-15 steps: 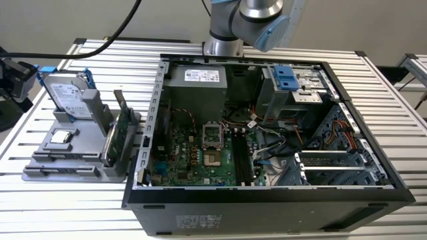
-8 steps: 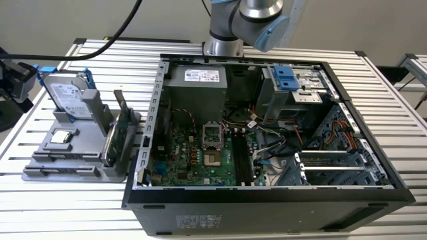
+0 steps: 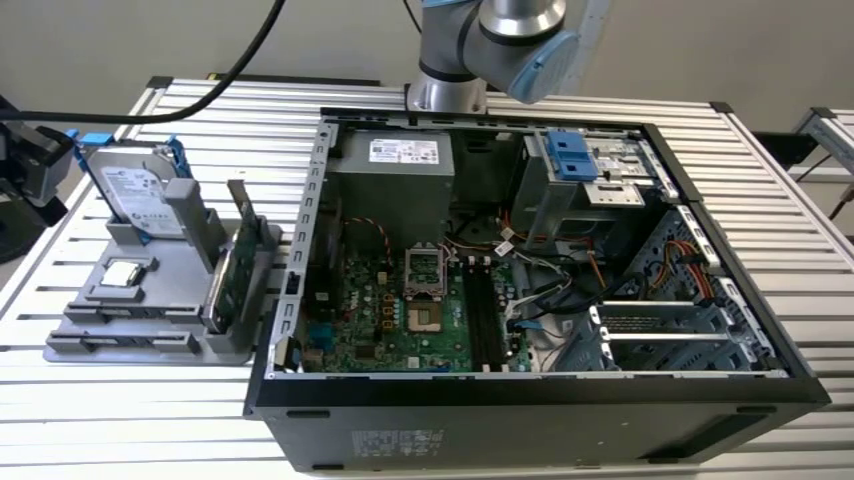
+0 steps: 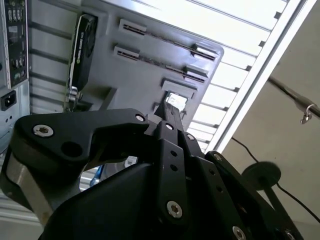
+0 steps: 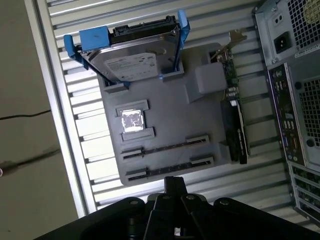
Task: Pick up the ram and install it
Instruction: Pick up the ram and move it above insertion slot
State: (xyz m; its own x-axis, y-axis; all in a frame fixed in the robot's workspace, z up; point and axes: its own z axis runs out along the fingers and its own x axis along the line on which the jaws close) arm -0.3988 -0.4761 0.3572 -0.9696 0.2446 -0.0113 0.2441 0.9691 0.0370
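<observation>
Progress on the job looks close to nil. In both wrist views the black two-fingered gripper (image 5: 173, 184) of the grey-and-blue robot arm (image 3: 514, 40) hangs well apart from the flat grey plastic parts tray (image 5: 160, 110). Its fingers seem pressed together with nothing between them.

The ram (image 5: 165, 148), a long thin dark stick, appears to sit edge-on in one of the tray's two long narrow slots. Both slots show a dark strip, and I cannot tell whether each holds a stick. On the same tray stand the silver hard drive with blue rails (image 5: 135, 55) and the dark green expansion card (image 5: 235, 125).

In the exterior view the open black computer case (image 3: 534, 420) lies on the white slatted table (image 3: 134, 420) just beside the tray, with its green motherboard (image 3: 387, 310) exposed. The long black memory slots (image 3: 483, 320) look empty, though that is hard to judge. By my reading neither the pick nor the installing is done, so the whole task remains.
</observation>
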